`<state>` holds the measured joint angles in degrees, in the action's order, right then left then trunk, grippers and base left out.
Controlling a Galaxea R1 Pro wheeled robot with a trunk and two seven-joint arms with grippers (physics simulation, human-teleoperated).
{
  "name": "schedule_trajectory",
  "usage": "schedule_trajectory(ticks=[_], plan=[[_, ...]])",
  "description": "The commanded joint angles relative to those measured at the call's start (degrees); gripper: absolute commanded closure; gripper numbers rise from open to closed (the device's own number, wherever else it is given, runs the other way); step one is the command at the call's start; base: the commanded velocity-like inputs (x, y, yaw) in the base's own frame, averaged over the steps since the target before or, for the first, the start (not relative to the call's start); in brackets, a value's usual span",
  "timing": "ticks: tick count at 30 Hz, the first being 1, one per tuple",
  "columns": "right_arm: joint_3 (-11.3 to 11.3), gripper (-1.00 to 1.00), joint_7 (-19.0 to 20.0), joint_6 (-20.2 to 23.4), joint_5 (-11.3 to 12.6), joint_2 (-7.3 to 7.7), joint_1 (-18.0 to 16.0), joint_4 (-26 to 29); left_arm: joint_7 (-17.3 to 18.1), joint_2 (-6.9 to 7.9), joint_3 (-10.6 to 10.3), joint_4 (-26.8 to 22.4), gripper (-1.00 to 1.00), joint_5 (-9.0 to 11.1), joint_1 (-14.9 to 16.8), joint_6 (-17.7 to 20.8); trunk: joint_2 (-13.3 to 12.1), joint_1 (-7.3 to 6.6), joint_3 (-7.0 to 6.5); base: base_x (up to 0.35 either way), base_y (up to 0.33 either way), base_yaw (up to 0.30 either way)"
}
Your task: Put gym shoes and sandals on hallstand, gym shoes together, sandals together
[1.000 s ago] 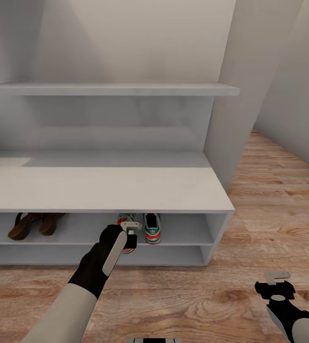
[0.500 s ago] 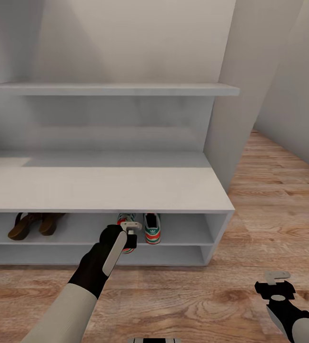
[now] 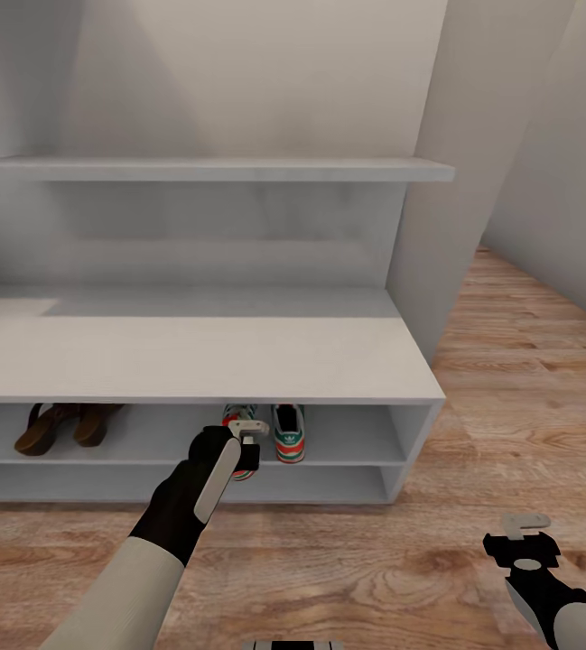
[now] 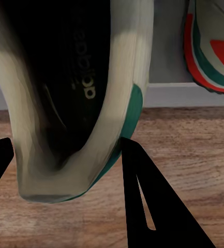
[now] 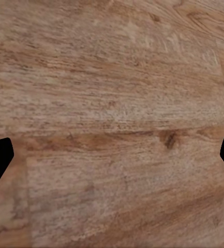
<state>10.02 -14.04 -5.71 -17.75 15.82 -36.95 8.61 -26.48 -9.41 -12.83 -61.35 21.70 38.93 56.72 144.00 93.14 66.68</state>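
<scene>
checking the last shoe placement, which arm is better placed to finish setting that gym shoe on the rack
Left. The left gripper is at the upper shelf of the rack, its fingers around the gym shoe beside the other gym shoe. The right gripper hangs open over the floor.

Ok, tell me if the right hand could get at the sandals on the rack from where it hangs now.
Probably not. The right hand hangs low over the floor at the rack's right end, while the sandals sit far left on the upper shelf, with the left hand and gym shoes between.
</scene>
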Motion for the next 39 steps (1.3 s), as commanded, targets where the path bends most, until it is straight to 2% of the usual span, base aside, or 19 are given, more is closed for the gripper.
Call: schedule_trajectory(ticks=[1, 39], plan=[[0.0, -1.0, 0.0, 0.0, 0.0, 0.0, 0.0, 0.0, 0.1, 0.0, 0.0, 0.0, 1.0, -0.2, 0.0, 0.1, 0.0, 0.0, 0.0, 0.057, 0.0, 0.0], [0.0, -1.0, 0.0, 0.0, 0.0, 0.0, 0.0, 0.0, 0.1, 0.24, 0.0, 0.2, 1.0, -0.2, 0.0, 0.1, 0.0, 0.0, 0.0, 0.025, 0.0, 0.0]])
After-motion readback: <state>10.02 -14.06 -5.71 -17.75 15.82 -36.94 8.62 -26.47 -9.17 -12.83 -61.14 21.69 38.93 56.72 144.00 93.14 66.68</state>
